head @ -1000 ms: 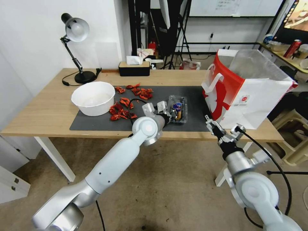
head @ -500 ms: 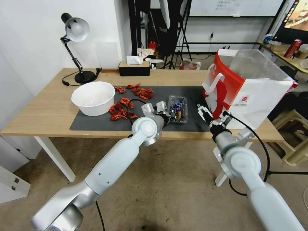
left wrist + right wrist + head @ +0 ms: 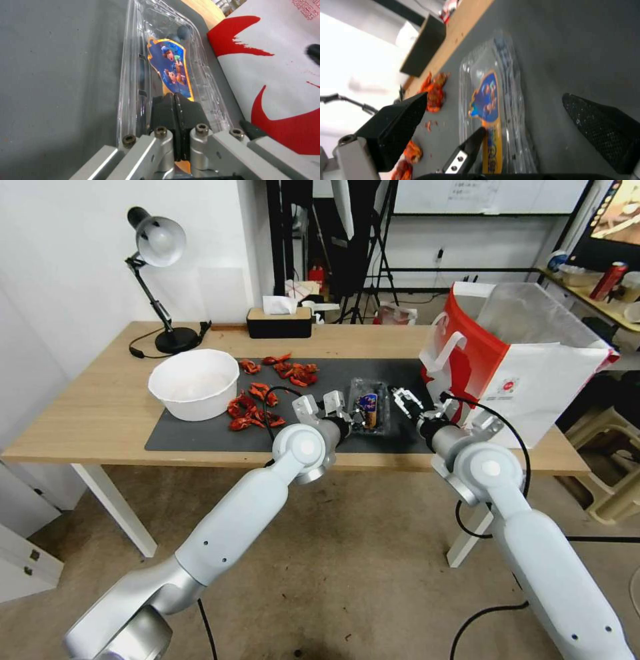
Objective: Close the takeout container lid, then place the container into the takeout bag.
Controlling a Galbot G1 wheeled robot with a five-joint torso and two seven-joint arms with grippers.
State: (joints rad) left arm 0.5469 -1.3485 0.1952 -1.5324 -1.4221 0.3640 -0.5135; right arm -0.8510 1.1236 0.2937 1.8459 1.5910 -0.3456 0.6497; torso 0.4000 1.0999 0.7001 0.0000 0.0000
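The takeout container (image 3: 370,413) lies flat on the dark mat (image 3: 200,437) on the worktop (image 3: 100,413), its lid (image 3: 173,67) down. The left tool (image 3: 175,110), fingers pressed together, rests on the lid's near end. The right tool (image 3: 408,402), fingers spread apart, hovers just beside the container, between it and the takeout bag (image 3: 527,380).

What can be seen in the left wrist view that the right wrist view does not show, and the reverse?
Left wrist view alone: the red swirl of the takeout bag close beside the container.

Right wrist view alone: red food scraps and a dark tissue box on the table.

Both: the takeout container lying closed on the dark mat, the left gripper, fingers shut, pressing on the lid, and the right gripper open, apart from the container.
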